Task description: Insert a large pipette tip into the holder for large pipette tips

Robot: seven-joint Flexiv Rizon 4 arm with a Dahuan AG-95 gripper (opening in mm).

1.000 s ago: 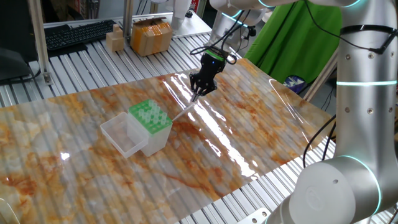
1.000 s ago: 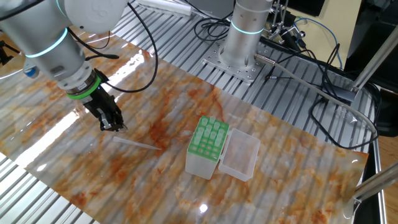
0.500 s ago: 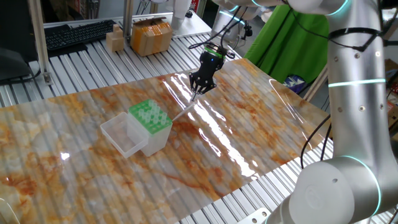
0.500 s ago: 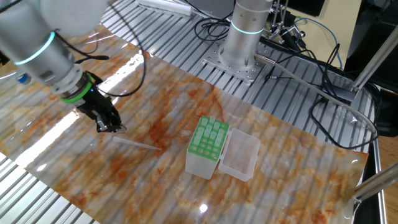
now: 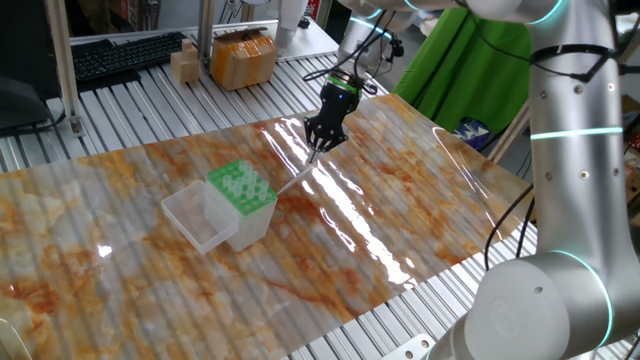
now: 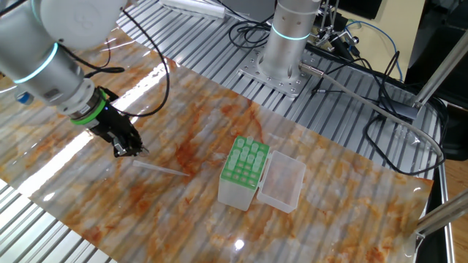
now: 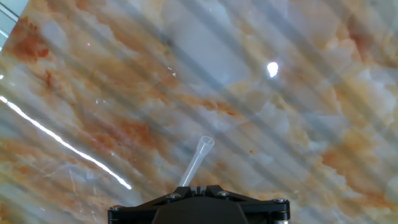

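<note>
Jaws of our black gripper [image 6: 136,151] are fully closed; whether they pinch the slender translucent pipette tip [image 6: 162,169] lying on marbled table [image 6: 322,212] is unclear, its lower end hidden.

No text, label, brand, number or sign is showing clearly enough to be read in any of the three views.
</note>
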